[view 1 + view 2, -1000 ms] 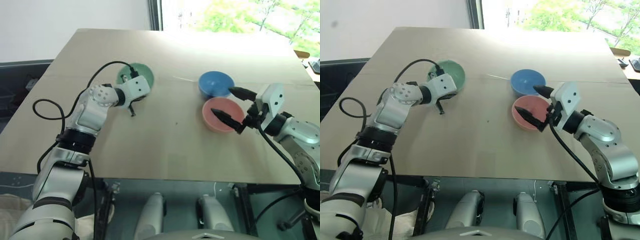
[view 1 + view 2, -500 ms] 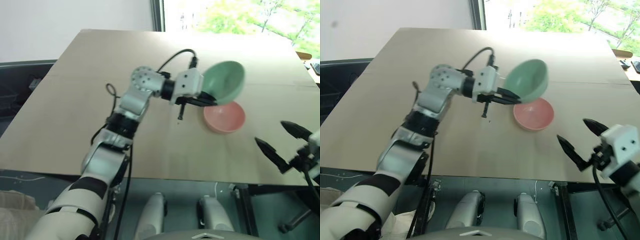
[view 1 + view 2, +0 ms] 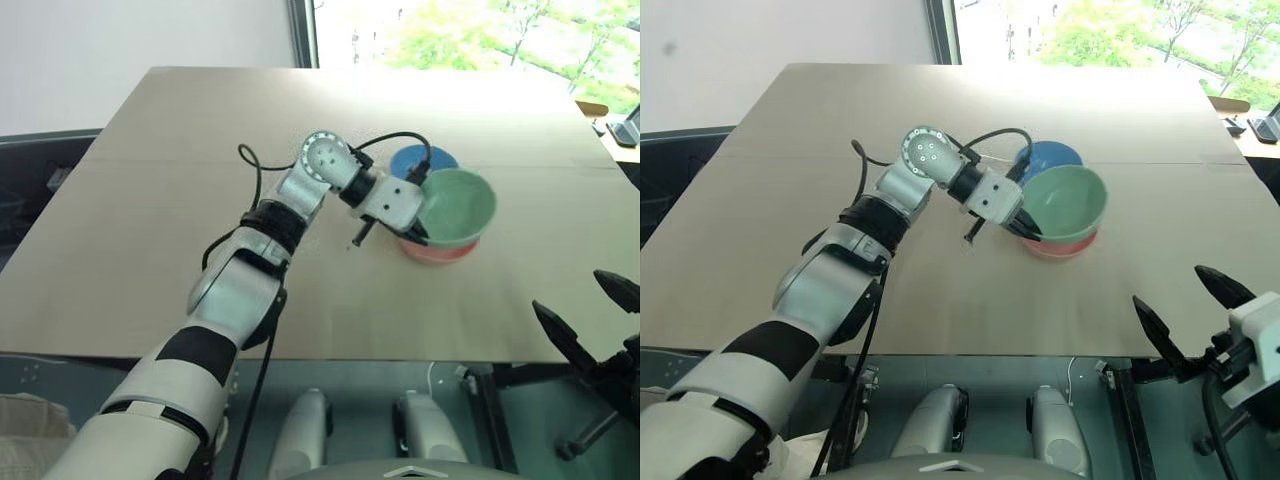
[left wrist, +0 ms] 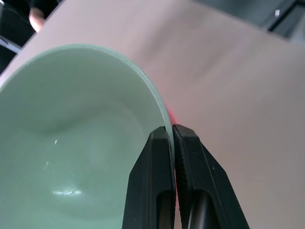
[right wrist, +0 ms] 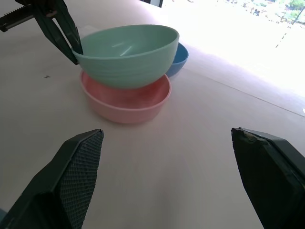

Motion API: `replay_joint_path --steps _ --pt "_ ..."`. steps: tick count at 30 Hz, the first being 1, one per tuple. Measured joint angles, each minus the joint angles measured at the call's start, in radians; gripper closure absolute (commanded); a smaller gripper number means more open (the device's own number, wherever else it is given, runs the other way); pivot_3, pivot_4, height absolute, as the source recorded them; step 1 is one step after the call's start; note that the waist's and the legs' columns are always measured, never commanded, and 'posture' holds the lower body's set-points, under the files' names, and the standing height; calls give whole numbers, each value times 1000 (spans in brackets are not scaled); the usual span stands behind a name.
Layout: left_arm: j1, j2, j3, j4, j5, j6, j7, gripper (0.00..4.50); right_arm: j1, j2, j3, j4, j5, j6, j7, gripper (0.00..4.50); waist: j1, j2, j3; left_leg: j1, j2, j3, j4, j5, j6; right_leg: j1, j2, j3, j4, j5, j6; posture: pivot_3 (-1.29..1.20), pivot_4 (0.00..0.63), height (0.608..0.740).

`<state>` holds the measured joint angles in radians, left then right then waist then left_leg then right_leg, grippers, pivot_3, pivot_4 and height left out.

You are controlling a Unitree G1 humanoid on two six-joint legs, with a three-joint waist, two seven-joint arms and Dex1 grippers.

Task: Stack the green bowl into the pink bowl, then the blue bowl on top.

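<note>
Left hand pinching green bowl rim, bowl just above pink bowl; blue bowl just behind pink bowl; right hand spread, near pink bowl over table.

Left arm: silver-grey metal links with black bands near the shoulder, a round elbow joint ringed with small screws, and a black cable looping along it to a white wrist block. Left gripper: two smooth black fingers. Right gripper: black, pointed fingers, cross-hatched inner pads, on a white housing.
</note>
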<state>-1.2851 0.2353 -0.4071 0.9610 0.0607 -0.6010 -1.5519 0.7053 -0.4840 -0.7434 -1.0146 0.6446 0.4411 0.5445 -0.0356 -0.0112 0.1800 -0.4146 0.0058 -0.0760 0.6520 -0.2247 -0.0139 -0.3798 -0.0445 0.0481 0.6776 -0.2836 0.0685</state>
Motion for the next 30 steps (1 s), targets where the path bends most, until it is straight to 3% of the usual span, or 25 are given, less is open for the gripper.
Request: replay_joint_path --steps 4,7,13,19,25,28,30 --pt "-14 -14 4 32 15 -24 4 4432 -8 -14 -14 3 15 -21 15 0 2 0 0 0 0 0 0 0 0 0 0 0 0 0 0 0 150 740" --pt "-14 -29 5 39 14 -22 -2 3646 -23 -30 -14 6 26 -26 15 0 2 0 0 0 0 -1 0 0 0 0 0 -1 0 0 0 0 150 740" --pt "-11 -33 30 26 -42 16 -47 1126 -81 -89 -6 27 30 -20 12 0 0 0 0 0 0 -1 0 0 0 0 0 -1 0 0 0 0 150 740" --pt "-18 40 115 6 -63 127 47 1126 -151 -129 55 56 30 2 -2 0 -4 0 0 0 0 -1 0 0 0 0 0 -1 0 0 0 0 150 740" --pt "-110 145 27 163 218 3 455 1126 -270 -174 134 113 18 14 -8 0 5 -2 1 -1 -1 -2 1 0 0 1 -1 -2 0 0 1 0 150 740" --pt "-144 109 -73 244 391 -26 694 1126 -350 -189 196 142 -8 17 -18 0 27 -3 1 -2 -2 -3 1 0 0 1 -1 -3 0 -1 2 0 150 740" --pt "-147 88 -111 266 442 -35 755 1126 -369 -193 219 143 -14 19 -25 0 28 -3 1 -2 -2 -3 1 0 0 0 -1 -3 0 -1 2 0 150 740"
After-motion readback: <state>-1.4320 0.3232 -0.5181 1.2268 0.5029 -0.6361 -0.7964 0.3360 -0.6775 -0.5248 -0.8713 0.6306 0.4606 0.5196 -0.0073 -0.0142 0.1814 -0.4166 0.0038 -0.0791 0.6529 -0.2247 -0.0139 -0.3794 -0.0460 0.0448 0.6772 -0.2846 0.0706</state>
